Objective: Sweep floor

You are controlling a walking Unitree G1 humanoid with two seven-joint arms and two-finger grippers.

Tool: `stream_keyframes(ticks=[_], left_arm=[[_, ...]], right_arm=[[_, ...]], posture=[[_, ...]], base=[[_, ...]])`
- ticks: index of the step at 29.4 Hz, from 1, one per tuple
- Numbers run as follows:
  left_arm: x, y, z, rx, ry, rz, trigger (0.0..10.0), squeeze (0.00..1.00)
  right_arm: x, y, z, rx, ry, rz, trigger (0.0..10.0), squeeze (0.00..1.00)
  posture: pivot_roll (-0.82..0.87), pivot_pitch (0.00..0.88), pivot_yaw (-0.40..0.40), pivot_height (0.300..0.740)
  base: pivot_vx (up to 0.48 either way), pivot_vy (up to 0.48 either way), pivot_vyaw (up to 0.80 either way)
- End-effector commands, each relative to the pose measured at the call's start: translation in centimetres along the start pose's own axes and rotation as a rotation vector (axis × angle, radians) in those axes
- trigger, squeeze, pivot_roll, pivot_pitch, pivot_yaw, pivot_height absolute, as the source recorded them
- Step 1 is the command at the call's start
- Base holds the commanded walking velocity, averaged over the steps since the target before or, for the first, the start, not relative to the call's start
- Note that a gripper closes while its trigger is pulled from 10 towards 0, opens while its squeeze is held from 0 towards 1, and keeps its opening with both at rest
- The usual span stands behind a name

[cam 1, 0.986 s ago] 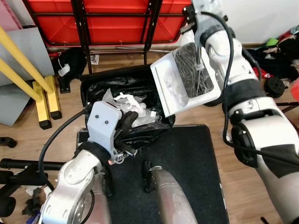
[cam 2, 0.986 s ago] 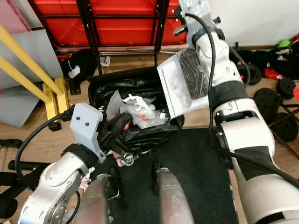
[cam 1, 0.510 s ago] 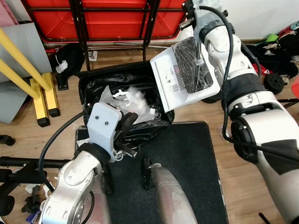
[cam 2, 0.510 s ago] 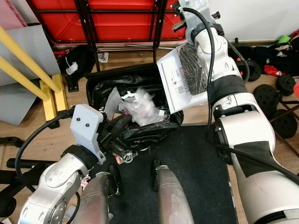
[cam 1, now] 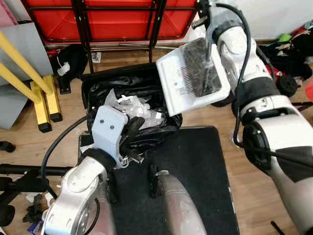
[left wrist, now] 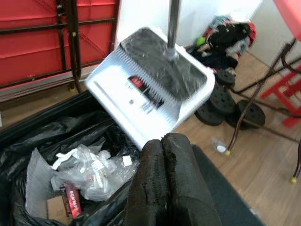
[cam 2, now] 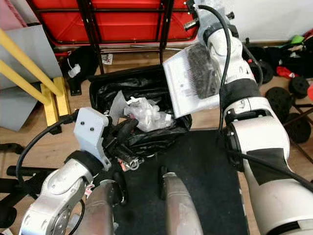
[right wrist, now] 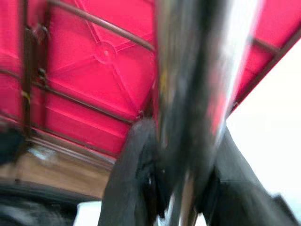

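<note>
A white dustpan (cam 1: 182, 84) with a dark inner tray hangs tilted over the right end of a black bag-lined bin (cam 1: 98, 88). My right gripper (cam 1: 207, 11) is shut on the dustpan's metal handle (right wrist: 197, 94), high above the pan. White plastic scraps and wrappers (cam 1: 135, 106) lie in the bin. My left gripper (cam 1: 129, 133) is shut at the bin's near rim, its fingers (left wrist: 164, 183) pressed together. In the left wrist view the dustpan (left wrist: 141, 101) shows its open inside.
A red folding table on a black frame (cam 1: 112, 19) leans behind the bin. Yellow bars (cam 1: 19, 63) stand at the left. I stand on a black mat (cam 1: 195, 171). Weight plates and clothes (cam 2: 288, 83) lie on the wood floor at the right.
The dustpan has tipped further over the bin. Scraps that were blurred in mid-fall half a second ago now lie still in the bag. My left gripper has stayed put.
</note>
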State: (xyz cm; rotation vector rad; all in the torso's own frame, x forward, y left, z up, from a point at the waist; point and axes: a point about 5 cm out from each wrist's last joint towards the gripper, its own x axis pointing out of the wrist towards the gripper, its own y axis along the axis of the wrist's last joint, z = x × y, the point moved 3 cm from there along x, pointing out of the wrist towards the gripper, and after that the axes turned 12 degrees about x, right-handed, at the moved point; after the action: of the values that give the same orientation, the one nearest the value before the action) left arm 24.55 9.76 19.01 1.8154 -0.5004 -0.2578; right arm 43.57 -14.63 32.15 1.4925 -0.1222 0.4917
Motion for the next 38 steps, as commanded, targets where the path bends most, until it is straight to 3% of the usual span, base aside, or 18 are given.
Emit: stream_keyframes(ticks=[1,2,5,7,8,9,16,20,24,26,27,29,32,38], left_arm=[[-0.1,-1.1,-0.1,-0.032,0.031,-0.059,10.0,0.00],[0.1,-1.4,-0.3,-0.035,0.025,-0.068,10.0,0.00],[0.1,-1.4,-0.3,-0.035,0.025,-0.068,10.0,0.00],[0.9,-1.6,-0.9,-0.024,0.036,-0.061,10.0,0.00],[0.9,-1.6,-0.9,-0.024,0.036,-0.061,10.0,0.00],[1.6,-1.8,-1.9,0.024,0.063,-0.065,10.0,0.00],[2.4,-2.7,-3.3,0.088,0.101,-0.100,10.0,0.00],[2.9,-3.5,-3.0,0.137,0.059,-0.129,10.0,0.00],[3.0,-4.0,-2.8,0.170,0.044,-0.150,10.0,0.00],[3.1,-3.9,-2.9,0.150,0.046,-0.128,10.0,0.00],[3.4,-3.4,-3.0,0.103,0.055,-0.062,10.0,0.00],[3.4,-3.4,-3.0,0.103,0.055,-0.062,10.0,0.00],[3.4,-4.4,-3.5,0.147,0.078,-0.100,10.0,0.00],[2.7,-5.6,-4.1,0.173,0.075,-0.137,10.0,0.00]], right_arm=[[-0.6,1.3,0.2,0.086,0.012,0.078,10.0,0.00],[-1.8,0.9,0.1,0.124,0.019,0.091,10.0,0.00],[-1.8,0.9,0.1,0.124,0.019,0.091,10.0,0.00],[-3.8,-0.2,-0.6,0.198,0.029,0.089,10.0,0.00],[-3.8,-0.2,-0.6,0.198,0.029,0.089,10.0,0.00],[-5.9,-1.3,-1.3,0.232,0.042,0.068,10.0,0.00],[-8.4,-3.9,-1.9,0.190,0.064,-0.014,10.0,0.00],[-10.5,-5.1,-2.7,0.212,0.077,-0.066,10.0,0.00],[-11.4,-5.7,-3.0,0.230,0.069,-0.096,10.0,0.00],[-11.8,-6.2,-3.0,0.233,0.065,-0.111,10.0,0.00],[-12.6,-6.8,-3.1,0.235,0.056,-0.140,10.0,0.00],[-12.6,-6.8,-3.1,0.235,0.056,-0.140,10.0,0.00],[-15.1,-8.0,-1.8,0.213,-0.002,-0.193,10.0,0.00],[-17.3,-8.3,-0.1,0.190,-0.091,-0.228,10.0,0.00]], posture=[[-0.14,0.336,-0.207,0.740],[-0.15,0.323,-0.199,0.740],[-0.15,0.323,-0.199,0.740],[-0.16,0.293,-0.179,0.740],[-0.16,0.293,-0.179,0.740],[-0.17,0.271,-0.165,0.740],[-0.17,0.224,-0.156,0.740],[-0.16,0.156,-0.154,0.740],[-0.15,0.127,-0.149,0.740],[-0.14,0.107,-0.148,0.740],[-0.14,0.092,-0.146,0.740],[-0.14,0.092,-0.146,0.740],[-0.14,0.040,-0.132,0.740],[-0.14,0.018,-0.127,0.740]], base=[[0.000,0.000,0.00],[0.000,0.000,0.00],[0.000,0.000,0.00],[0.480,0.000,0.00],[0.480,0.000,0.00],[0.000,0.000,0.00],[0.000,0.000,0.00],[0.000,0.000,0.00],[0.360,0.000,0.00],[0.480,0.000,0.00],[0.000,0.000,0.00],[0.000,0.000,0.00],[0.000,0.000,0.00],[0.080,0.000,0.00]])
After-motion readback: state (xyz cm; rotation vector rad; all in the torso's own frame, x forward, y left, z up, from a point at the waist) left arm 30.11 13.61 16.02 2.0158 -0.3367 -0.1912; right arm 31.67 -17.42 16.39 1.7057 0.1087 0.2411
